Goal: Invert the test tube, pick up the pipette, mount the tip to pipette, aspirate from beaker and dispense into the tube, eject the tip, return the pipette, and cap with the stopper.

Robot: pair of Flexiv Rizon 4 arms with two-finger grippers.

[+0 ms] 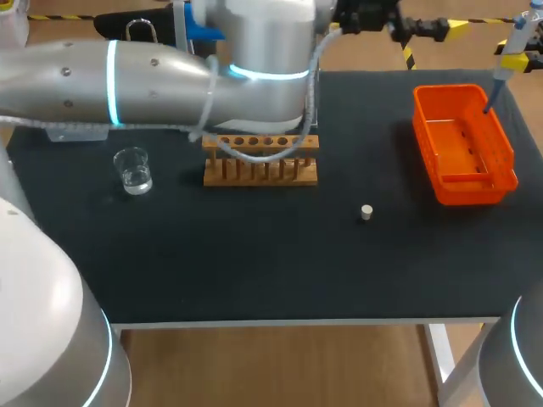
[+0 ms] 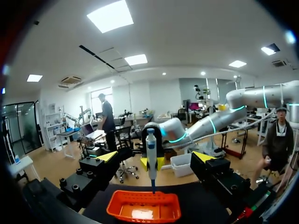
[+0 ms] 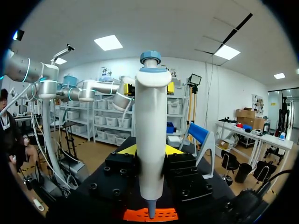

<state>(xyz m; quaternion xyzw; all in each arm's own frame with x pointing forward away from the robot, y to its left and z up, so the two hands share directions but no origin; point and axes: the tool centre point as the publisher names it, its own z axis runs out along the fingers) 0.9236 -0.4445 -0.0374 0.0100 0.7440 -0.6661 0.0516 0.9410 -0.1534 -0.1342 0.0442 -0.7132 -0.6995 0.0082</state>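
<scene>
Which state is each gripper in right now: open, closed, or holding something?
Left gripper: open, holding nothing.
Right gripper: closed on the pipette.

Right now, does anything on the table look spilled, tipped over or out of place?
Nothing looks spilled or tipped. The beaker stands upright beside the rack, the orange bin sits flat, and the pipette hangs upright in the right gripper. Only the stopper lies alone on the table.
</scene>
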